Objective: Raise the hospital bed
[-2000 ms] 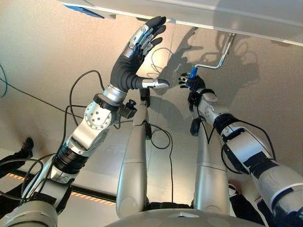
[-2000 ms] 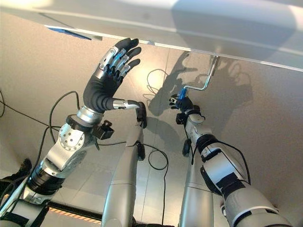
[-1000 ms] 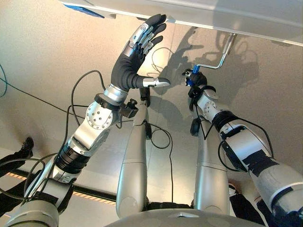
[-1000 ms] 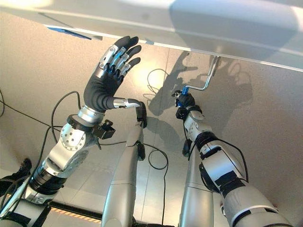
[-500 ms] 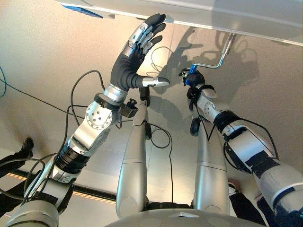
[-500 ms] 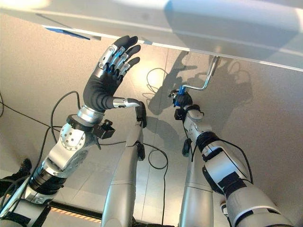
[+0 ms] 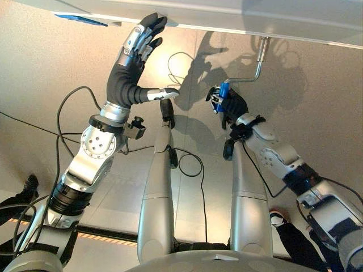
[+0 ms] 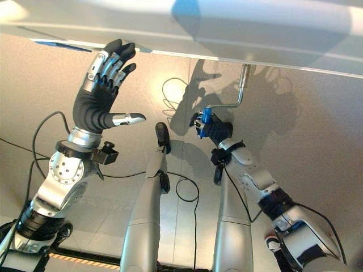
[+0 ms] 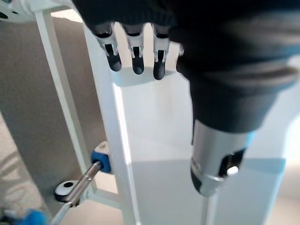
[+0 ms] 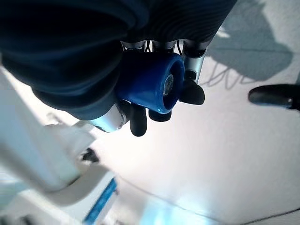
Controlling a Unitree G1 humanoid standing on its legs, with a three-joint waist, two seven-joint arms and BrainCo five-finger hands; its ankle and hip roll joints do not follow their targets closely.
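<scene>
Your right robot hand point(image 7: 227, 103) stays curled round the blue crank handle point(image 10: 149, 87) under the bed frame point(image 7: 227, 14) and has swung it higher, so cranking continues, while your left robot hand point(image 7: 133, 54) remains spread against the frame.

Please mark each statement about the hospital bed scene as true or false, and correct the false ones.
1. The right hand is closed around the blue grip of the crank. True.
2. The left hand is curled into a fist. False: its fingers are straight, reaching up to the white bed frame.
3. The crank's metal rod goes up to the bed frame. True.
4. The left hand holds the crank too. False: it is apart from the crank, further along the frame.
5. The blue grip lies on the floor. False: it is in the right hand, on the end of the crank.
</scene>
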